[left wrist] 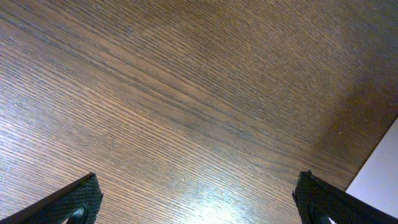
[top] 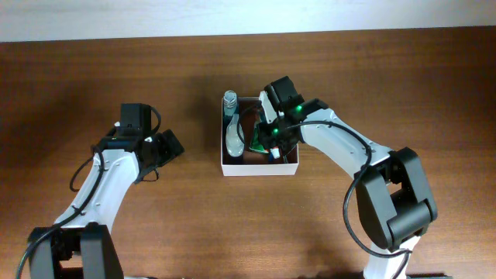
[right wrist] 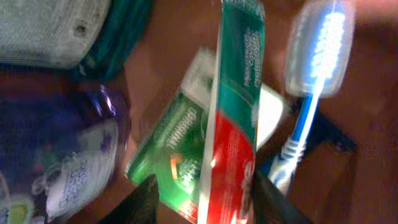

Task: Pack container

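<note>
Two fingers (right wrist: 144, 200) of the right tool (right wrist: 208, 199) stand partly apart astride the toothpaste tube (right wrist: 233, 124).

A dark brown wood-grain surface (top: 93, 70) fills nearly the whole overhead view, its grain running side to side. Beyond the surface's far edge lies a plain pale strip (top: 155, 15). Close up, the surface shows a soft sheen (left wrist: 205, 202) of light.
</note>
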You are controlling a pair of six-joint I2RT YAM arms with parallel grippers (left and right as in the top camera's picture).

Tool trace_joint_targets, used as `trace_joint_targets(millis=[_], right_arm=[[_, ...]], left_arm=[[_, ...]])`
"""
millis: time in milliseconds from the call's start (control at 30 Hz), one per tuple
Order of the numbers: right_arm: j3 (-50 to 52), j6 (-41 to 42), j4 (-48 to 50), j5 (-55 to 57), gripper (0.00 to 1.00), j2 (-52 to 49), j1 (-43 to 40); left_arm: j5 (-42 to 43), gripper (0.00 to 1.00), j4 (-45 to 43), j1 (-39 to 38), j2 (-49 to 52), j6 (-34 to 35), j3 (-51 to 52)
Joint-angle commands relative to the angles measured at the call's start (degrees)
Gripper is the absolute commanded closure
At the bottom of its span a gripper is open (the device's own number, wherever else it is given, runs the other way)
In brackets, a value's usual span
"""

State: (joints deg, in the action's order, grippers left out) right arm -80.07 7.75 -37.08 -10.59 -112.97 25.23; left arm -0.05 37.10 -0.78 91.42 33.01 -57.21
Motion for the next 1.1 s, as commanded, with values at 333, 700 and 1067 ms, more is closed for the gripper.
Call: trace_joint_targets(millis=[333,700,1067], right_arm=[[-3.54,0.09,-8.92,1.4,0.57,22.29,-5.84],[-3.52,0.09,-14.58,1.42,0.01,29.55,-12.94],[-3.52,0.09,-14.6,1.42,0.01,29.55,-12.94]], left_arm=[[-0.37,0.0,0.02,0.09,0.2,-0.31,0.17],[-0.37,0.0,0.04,0.09,0.2,-0.31,0.17],[-0.37,0.0,0.04,0.09,0.2,-0.31,0.17]])
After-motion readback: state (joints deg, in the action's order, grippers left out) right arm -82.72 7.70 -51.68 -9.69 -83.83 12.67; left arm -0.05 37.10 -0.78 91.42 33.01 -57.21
